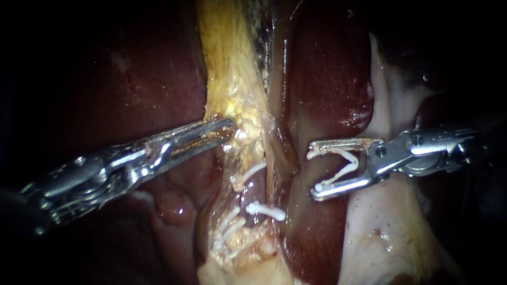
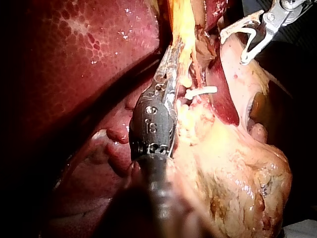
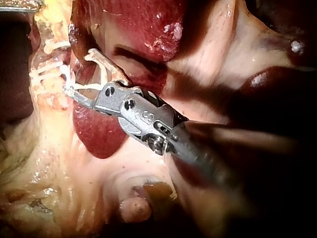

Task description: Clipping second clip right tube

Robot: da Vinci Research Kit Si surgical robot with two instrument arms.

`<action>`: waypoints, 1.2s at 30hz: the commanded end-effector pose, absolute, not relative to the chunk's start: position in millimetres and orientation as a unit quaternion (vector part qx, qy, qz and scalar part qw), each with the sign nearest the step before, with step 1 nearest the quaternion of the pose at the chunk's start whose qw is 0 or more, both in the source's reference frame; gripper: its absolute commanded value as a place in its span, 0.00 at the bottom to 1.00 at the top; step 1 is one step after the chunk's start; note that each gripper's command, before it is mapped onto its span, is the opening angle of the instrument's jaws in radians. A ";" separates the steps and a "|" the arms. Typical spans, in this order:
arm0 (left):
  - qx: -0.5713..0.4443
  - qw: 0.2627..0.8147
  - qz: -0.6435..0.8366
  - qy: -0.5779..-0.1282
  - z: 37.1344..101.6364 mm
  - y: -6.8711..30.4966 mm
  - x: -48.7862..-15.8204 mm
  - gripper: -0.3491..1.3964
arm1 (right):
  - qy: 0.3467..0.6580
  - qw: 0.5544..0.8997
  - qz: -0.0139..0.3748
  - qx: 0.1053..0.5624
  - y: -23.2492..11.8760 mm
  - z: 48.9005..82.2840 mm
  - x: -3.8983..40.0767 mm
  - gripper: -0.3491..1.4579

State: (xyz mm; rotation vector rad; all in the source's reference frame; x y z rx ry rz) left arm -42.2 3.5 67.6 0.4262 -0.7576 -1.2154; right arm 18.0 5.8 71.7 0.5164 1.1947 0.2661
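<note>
Currently, nearest the endoscope, the right instrument (image 1: 315,174) sits to the right of the yellow strip (image 1: 232,68). Its jaws stand wide apart with an open white clip (image 1: 343,166) seated between them, one leg against each jaw. The mouth of the clip faces the strip but is clear of it, and a fold of liver (image 1: 327,68) lies between.

On the strip's left edge, the left instrument (image 1: 228,126) has its jaws clamped on the yellow tissue, holding it taut.

Deeper, in the lower part of the strip, the tubes (image 1: 254,192) run beneath several set clips (image 1: 264,211). The right tube appears to be the darker length on the strip's right side. This identification is not certain.

Status, as judged:
- Clip loaded and oriented: done.
- Tissue held under tension: done.
- Advance across the fold to the strip: not yet done.
- Place the open legs around the tube, beside a set clip: not yet done.
- Close the jaws to lock the clip: not yet done.

Liver fills the background on both sides of the strip.
</note>
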 end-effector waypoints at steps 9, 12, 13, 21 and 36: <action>0.201 0.734 -0.552 -0.341 64.4 3.7 -40.7 0.00 | 0.525 0.763 0.191 0.325 2.3 74.3 20.9 0.50; 0.198 0.728 -0.556 -0.349 62.6 4.0 -39.9 0.00 | 0.509 0.755 0.218 0.352 1.1 75.7 22.4 0.50; 0.199 0.728 -0.556 -0.350 62.0 3.8 -39.7 0.00 | 0.505 0.751 0.227 0.360 0.8 76.2 22.8 0.50; 0.199 0.725 -0.556 -0.355 59.4 2.5 -39.9 0.00 | 0.485 0.740 0.270 0.381 0.5 79.0 25.7 0.49; 0.199 0.723 -0.556 -0.359 57.9 1.9 -40.0 0.00 | 0.478 0.740 0.282 0.381 0.6 79.8 28.8 0.47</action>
